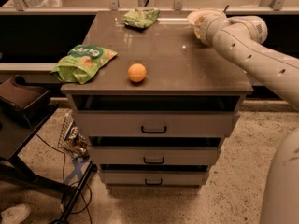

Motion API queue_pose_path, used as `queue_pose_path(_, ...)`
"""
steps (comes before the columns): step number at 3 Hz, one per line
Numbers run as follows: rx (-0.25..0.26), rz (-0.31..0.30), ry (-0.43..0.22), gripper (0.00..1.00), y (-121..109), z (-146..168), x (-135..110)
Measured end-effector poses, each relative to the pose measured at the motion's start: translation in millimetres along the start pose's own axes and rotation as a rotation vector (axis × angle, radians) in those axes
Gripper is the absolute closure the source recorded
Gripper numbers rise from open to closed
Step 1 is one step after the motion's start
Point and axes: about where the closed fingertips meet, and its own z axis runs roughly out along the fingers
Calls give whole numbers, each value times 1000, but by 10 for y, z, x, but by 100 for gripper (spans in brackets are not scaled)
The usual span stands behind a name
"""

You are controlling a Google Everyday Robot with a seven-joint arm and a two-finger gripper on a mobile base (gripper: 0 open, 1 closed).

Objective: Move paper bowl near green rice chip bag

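The paper bowl (195,14) sits at the back right corner of the cabinet top, only its white rim showing from behind my arm. My gripper (200,26) is at the bowl, at the end of the white arm that reaches in from the right, and it covers most of the bowl. The green rice chip bag (84,60), bright lime green with white lettering on a dark oval, lies at the front left of the top, far from the bowl and the gripper.
An orange ball (137,72) lies near the front edge at the middle. A smaller, duller green bag (140,17) lies at the back middle. The cabinet (187,64) has several drawers below. A dark stand and cables are on the floor at left.
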Motion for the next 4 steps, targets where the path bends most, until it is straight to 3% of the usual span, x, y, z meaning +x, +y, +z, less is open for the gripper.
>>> queue_pose_path(1,-1,0,-1,100,8,7,-8)
queue_pose_path(3,3,-12,-13,100,-6,32,-52)
queue_pose_path(4,47,8,-91,100,-206,-78,-262)
